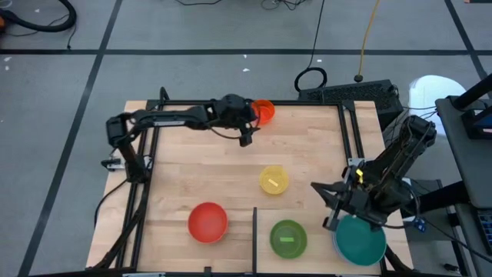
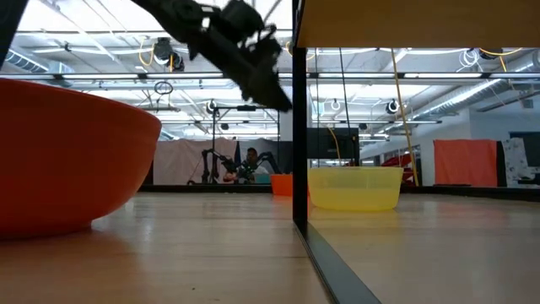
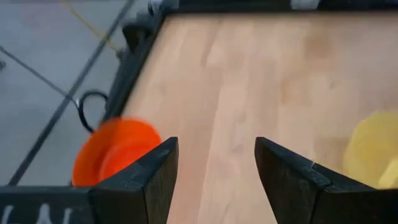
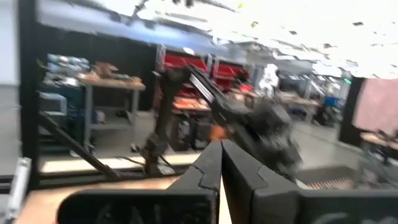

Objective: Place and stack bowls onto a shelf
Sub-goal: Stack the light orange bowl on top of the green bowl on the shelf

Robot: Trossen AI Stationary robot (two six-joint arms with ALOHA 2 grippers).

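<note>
My left gripper [image 1: 246, 137] [image 3: 214, 180] hangs open above the far middle of the table, raised clear of it in the low view [image 2: 263, 78]. The small orange bowl [image 1: 264, 112] [image 3: 115, 152] sits just beyond it at the table's far edge, untouched. The yellow bowl [image 1: 274, 180] [image 2: 354, 187] stands on the table's middle and the red bowl [image 1: 207, 221] [image 2: 59, 156] near the front. The green bowl [image 1: 288, 237] and teal bowl [image 1: 360, 240] rest on the shelf [image 2: 413, 21]. My right gripper [image 1: 332, 215] [image 4: 221, 165] is shut beyond and left of the teal bowl, with nothing between its fingers.
A thin dark upright divider [image 1: 254, 231] [image 2: 298, 127] marks the shelf's left end. Black frame rails [image 1: 146, 185] run along the table's left, far and right sides. Bare wood lies between the orange, yellow and red bowls. A person sits far off in the room [image 2: 251, 160].
</note>
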